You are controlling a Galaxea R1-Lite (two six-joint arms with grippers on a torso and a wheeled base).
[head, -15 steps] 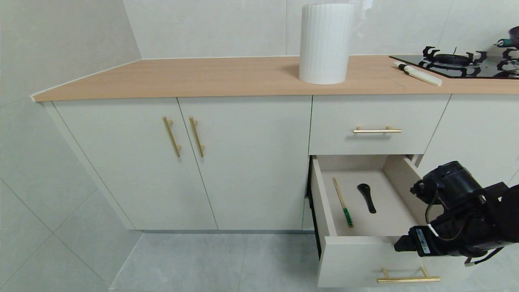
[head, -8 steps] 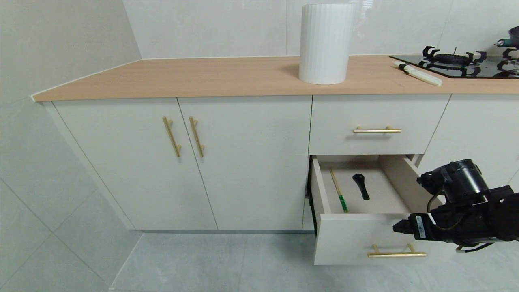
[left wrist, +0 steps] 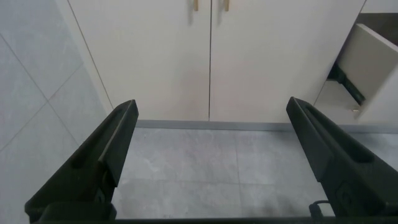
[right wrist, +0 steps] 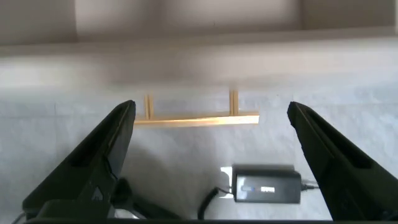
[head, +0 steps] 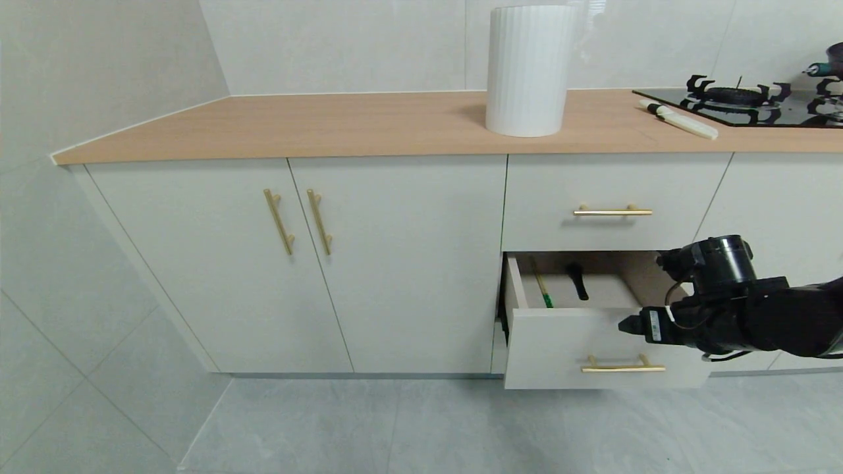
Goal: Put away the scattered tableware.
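Head view: chopsticks (head: 541, 289), spoon (head: 577, 283) lie front-to-back in drawer (head: 566, 339); left gripper (left wrist: 212, 102), right gripper (right wrist: 211, 106) spread.

Setting identified as a domestic kitchen. A wood-grain countertop (head: 342, 125) is seen over pale cabinet doors (head: 217, 276) fitted with brass bar handles (head: 278, 221). A black gas hob (head: 737, 108) with pan supports (head: 728, 89) is set into the countertop at its right end. Wall tiles (head: 329, 46) and floor tiles (head: 329, 421) are large and grey. Chopsticks (head: 543, 291) and a black spoon (head: 577, 282) are noted inside a part-open drawer (head: 560, 342). A white ribbed canister (head: 529, 69) is stood on the countertop.
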